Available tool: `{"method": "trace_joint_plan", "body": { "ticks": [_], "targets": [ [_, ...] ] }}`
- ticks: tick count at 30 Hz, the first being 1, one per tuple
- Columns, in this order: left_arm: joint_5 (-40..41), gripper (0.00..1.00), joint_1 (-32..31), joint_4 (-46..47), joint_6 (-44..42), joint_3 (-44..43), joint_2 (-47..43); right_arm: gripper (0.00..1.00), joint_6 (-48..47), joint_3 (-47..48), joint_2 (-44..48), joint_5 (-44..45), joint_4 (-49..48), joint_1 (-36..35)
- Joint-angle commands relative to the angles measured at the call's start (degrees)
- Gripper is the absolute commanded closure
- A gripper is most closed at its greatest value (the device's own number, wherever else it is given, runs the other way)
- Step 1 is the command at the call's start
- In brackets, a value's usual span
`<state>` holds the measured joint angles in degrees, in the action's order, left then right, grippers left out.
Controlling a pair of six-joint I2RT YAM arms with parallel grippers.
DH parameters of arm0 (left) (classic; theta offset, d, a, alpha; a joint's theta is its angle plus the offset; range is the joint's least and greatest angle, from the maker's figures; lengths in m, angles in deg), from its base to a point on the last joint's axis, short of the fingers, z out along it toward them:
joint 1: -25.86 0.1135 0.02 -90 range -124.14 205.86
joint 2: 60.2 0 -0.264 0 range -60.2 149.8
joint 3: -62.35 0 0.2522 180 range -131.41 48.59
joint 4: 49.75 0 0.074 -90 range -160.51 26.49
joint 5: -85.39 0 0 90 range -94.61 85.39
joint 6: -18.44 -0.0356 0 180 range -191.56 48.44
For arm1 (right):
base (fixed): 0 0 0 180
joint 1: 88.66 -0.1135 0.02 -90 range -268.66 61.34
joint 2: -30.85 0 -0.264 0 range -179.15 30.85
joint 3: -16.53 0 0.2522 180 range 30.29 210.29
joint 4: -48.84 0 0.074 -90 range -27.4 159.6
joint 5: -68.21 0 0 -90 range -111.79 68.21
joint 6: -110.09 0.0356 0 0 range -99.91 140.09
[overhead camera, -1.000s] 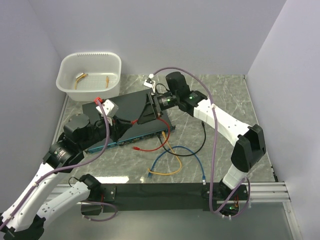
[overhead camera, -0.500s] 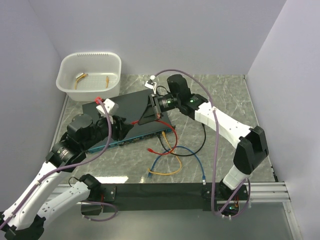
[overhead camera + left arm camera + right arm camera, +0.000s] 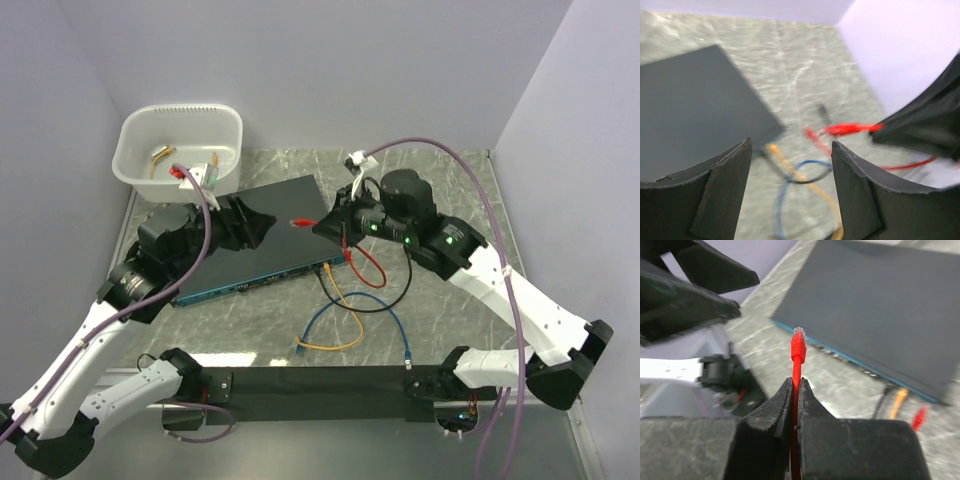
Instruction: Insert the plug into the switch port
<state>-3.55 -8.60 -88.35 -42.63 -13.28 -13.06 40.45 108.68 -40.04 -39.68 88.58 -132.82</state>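
My left fingers (image 3: 722, 182) have spread wide and drawn back, empty. My right fingers (image 3: 771, 412) pinch the red cable (image 3: 796, 371), plug (image 3: 798, 344) hovering over the switch's top (well off its teal face (image 3: 230, 288)). I'd lower and level it, squaring to a switch port (image 3: 262, 281).

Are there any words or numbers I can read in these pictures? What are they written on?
No text can be read in any view.
On the teal-blue face of the black box: only tiny marks by the sockets, too small and blurred to read.
On the red cable and the white tub: no writing shows.
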Motion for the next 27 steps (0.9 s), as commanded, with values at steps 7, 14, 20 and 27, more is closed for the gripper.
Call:
{"method": "trace_joint_plan", "body": {
  "ticks": [7, 14, 20, 27],
  "targets": [
    [-22.75, 0.31, 6.23, 13.93, 26.68, 0.69, 6.65, 1.0, -7.61, -7.28, 4.79, 28.85, -6.11, -9.36],
    [-25.85, 0.36, 7.21, 15.97, 32.59, 3.24, 8.59, 1.0, -9.11, -11.24, 7.35, 35.9, -12.0, -12.61],
    [-25.4, 0.38, 7.21, 17.88, 35.75, 6.22, 10.26, 1.0, -10.95, -13.7, 8.67, 37.22, -17.18, -14.9],
    [-26.2, 0.44, 7.21, 23.51, 39.62, 8.78, 12.28, 1.0, -12.45, -15.72, 8.84, 36.96, -20.79, -16.92]
  ]
}}
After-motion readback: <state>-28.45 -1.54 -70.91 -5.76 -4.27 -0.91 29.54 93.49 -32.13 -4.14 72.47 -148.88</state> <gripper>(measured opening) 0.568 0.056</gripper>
